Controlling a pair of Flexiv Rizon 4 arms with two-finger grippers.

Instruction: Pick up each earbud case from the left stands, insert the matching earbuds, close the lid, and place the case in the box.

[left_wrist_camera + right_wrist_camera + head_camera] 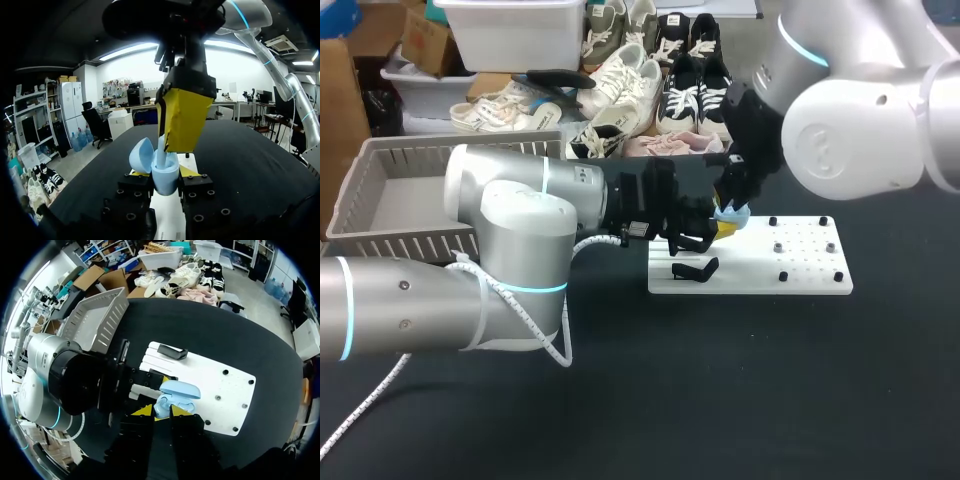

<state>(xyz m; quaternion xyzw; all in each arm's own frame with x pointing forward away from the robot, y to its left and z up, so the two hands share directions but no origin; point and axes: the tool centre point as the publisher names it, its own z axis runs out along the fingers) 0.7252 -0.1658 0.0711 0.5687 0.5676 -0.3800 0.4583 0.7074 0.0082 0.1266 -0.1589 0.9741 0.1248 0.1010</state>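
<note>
Two wrist views give you what the head view hides. From above, the left gripper point(718, 230) and right gripper point(735, 200) crowd together over the white board point(760, 282), and you see only a sliver of the light blue earbud case point(735, 214) between them.

In the left wrist view, that gripper's yellow tips press the case from both sides and hold it upright above the board. The lid point(141, 155) is swung open to one side. The right gripper comes down from above with its fingers drawn nearly together on a pale blue earbud point(161, 150), whose stem runs down into the case.

The right wrist view looks down into the open case from above, and the earbud shows between its own fingers.

On the board's left end lies a black stand point(172, 352), just beside the left gripper. Black pegs point(782, 275) dot the board's right half. Off the board's left end stands a grey slatted basket point(380, 235), and in the head view the left arm's bulk blocks its near corner.
</note>
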